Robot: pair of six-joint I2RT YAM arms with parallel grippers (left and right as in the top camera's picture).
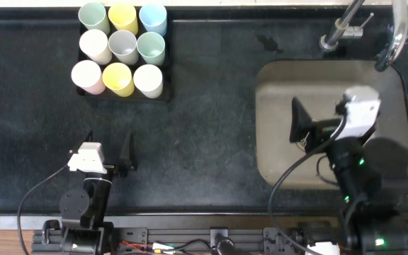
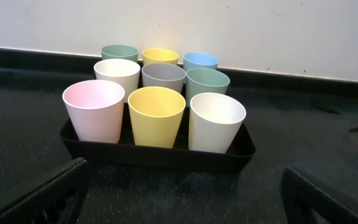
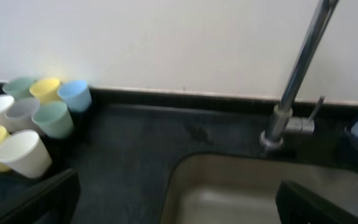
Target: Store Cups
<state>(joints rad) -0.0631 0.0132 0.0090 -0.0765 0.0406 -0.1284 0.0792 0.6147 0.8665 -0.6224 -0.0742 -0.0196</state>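
On the bench (image 1: 211, 106), nine cups (image 2: 156, 115) stood upright in a black tray (image 2: 166, 160). The left fingers (image 2: 48, 196), spread wide and empty, faced the tray from close by. The right fingers (image 3: 36, 199), spread too, hung far from the tray, over the sink (image 1: 275, 170).

A dark table (image 1: 211, 106) meets a pale wall (image 2: 229, 25). Sunk into it is a sink (image 1: 275, 127), perhaps steel, with a tap (image 3: 302, 62).
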